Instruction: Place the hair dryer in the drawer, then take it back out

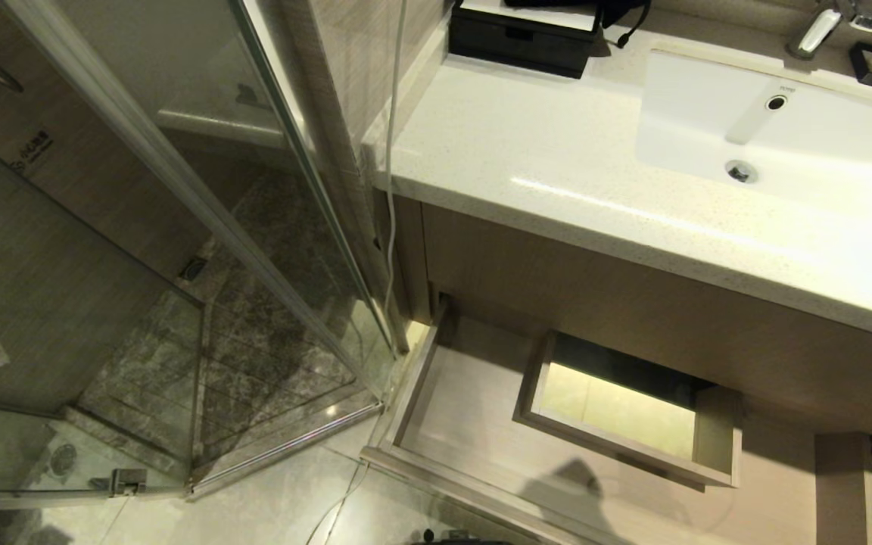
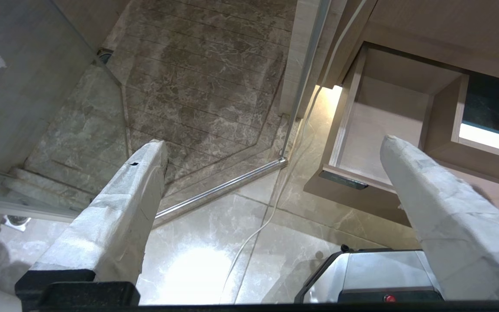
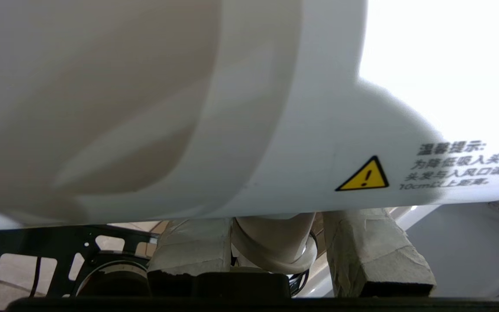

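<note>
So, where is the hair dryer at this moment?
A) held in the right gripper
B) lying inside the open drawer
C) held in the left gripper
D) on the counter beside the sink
A: in the right wrist view the right gripper has its fingers closed on the handle of the hair dryer, while the open drawer holds nothing.

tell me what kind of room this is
Most likely a bathroom, perhaps a hotel's: a white sink with a faucet set in a pale countertop, and a glass shower enclosure beside the vanity.
</note>
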### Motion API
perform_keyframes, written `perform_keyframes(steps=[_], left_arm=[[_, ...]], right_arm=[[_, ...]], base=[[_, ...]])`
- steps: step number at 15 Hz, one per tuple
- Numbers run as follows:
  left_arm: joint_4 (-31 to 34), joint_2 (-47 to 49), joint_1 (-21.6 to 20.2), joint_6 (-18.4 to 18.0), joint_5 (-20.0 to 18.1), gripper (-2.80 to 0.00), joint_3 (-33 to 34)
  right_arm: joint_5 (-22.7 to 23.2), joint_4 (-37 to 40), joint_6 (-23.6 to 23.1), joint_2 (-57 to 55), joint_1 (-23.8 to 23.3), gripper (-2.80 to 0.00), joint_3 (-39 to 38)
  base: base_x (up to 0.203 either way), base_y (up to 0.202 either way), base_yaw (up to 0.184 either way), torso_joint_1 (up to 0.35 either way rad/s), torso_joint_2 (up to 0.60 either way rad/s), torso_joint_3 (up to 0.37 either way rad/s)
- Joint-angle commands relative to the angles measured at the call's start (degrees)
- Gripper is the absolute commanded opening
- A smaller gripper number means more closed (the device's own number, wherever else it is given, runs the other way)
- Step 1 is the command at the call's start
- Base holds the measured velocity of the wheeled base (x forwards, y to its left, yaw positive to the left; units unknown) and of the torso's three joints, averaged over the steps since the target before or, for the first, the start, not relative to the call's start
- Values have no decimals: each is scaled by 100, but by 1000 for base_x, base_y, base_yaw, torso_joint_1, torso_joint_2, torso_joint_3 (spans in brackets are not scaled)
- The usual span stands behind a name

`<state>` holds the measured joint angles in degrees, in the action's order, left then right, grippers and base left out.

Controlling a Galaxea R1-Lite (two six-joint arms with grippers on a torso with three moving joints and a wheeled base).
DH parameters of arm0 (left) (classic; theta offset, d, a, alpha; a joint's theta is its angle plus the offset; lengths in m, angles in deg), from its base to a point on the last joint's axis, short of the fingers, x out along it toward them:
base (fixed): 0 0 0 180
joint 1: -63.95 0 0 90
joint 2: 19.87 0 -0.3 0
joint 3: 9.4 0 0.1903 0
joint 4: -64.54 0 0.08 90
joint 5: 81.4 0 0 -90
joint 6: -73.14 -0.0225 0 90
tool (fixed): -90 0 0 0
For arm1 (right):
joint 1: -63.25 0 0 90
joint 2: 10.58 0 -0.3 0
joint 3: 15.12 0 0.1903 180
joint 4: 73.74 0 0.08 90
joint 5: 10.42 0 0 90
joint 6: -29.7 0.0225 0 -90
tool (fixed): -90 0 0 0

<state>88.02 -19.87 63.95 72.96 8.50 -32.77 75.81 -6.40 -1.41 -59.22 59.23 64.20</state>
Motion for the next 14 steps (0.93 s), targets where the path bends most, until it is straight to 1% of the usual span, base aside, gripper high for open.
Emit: perform_keyframes(steps=[1, 10, 14], left_arm=[[7, 0, 0, 1, 1, 0, 0], [-1, 0, 0, 1, 1, 0, 0], [-2, 5, 0, 1, 1, 0, 0]], right_arm=[[-1, -20, -18, -5, -2, -280, -6], [25, -38, -18, 4, -2, -280, -85], [49, -46, -18, 56, -1, -280, -154]], base=[[0, 0, 0, 0, 0, 0], [0, 0, 0, 0, 0, 0], [0, 0, 0, -145, 302, 146]])
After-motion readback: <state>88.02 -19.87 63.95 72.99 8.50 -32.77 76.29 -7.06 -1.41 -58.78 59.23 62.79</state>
